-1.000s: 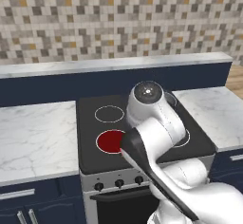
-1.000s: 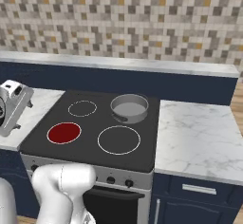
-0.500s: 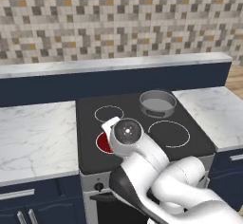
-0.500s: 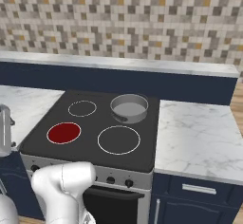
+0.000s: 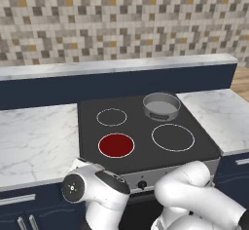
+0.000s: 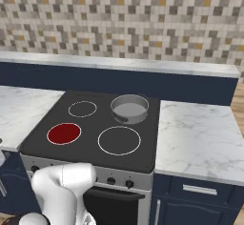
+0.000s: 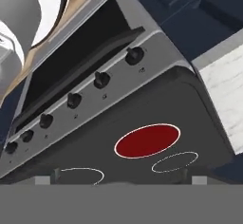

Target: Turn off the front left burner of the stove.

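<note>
The stove is a black glass cooktop with a silver front panel. Its front left burner glows solid red inside a thin white ring. In the hand view the picture is rolled, and a row of several black knobs runs along the panel above the burner. My gripper is open with nothing between its fingers, and it stands apart from the knobs. The arm bends low in front of the stove's front left corner.
A grey round pan sits on the back right burner. Marble counters flank the stove. Dark blue drawers lie below the counters, and the dark oven door lies under the knob panel.
The arm has swung from above the cooktop down and to the left, low in front of the stove. The burner stays red and the gripper stays open.
</note>
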